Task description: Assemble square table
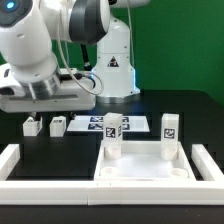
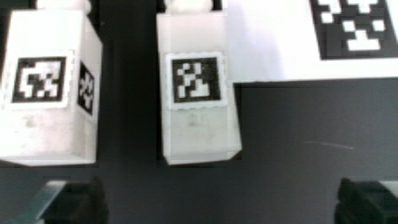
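The white square tabletop (image 1: 146,168) lies at the front right of the exterior view. Two tagged white legs (image 1: 113,137) (image 1: 170,137) stand upright at its far corners. Two more tagged legs (image 1: 32,126) (image 1: 57,125) lie on the black table at the exterior view's left. In the wrist view they lie side by side (image 2: 50,92) (image 2: 196,96). My gripper (image 1: 44,102) hovers above these two legs. It is open and empty (image 2: 217,205), with its dark fingertips (image 2: 71,203) just short of the legs' ends.
The marker board (image 1: 100,122) lies behind the tabletop, beside the lying legs, and shows in the wrist view (image 2: 338,35). A long white rail (image 1: 60,193) borders the table's front and sides. The robot base (image 1: 112,60) stands at the back.
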{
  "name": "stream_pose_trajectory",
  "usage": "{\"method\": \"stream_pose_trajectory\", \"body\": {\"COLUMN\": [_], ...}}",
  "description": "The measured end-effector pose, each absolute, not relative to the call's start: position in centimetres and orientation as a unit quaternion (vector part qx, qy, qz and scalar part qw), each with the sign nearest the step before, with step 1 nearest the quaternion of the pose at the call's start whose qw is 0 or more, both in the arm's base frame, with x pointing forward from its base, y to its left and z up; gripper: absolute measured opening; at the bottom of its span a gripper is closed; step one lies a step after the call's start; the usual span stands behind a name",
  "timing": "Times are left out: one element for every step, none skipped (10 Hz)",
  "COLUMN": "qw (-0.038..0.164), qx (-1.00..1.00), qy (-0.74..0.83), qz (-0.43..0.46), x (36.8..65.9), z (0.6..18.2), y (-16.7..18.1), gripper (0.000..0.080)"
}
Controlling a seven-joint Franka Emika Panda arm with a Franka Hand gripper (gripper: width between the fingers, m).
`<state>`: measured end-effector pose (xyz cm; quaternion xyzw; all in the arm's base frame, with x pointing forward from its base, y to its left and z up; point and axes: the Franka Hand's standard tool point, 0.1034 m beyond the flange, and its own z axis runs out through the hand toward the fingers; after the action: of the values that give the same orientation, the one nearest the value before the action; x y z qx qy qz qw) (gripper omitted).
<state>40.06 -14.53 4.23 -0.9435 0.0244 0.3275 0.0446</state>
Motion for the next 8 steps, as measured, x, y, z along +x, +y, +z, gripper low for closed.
{"method": "stream_pose_trajectory", "body": {"qw": [0.049,0.032,0.030,0.035,0.038,0.039,0.039,0.040], "qx": [-0.925,-0.913,-0.911,-0.911,-0.911,-0.911,-0.911,-0.910], "qy": [0.019,-0.002,-0.015,-0.029,-0.029,-0.032,-0.035,-0.037], "qz": [0.377,0.407,0.411,0.410,0.410,0.410,0.410,0.410], "x": [39.6,40.1,40.4,40.4,40.4,40.4,40.5,40.5], "z": [4.2,3.3,2.7,2.7,2.7,2.7,2.7,2.7], "y": [-14.2,-14.3,-14.0,-13.8,-13.6,-13.6,-13.5,-13.4], "gripper": [0.0649,0.0649,0.0649,0.0649,0.0649,0.0649,0.0649,0.0649]}}
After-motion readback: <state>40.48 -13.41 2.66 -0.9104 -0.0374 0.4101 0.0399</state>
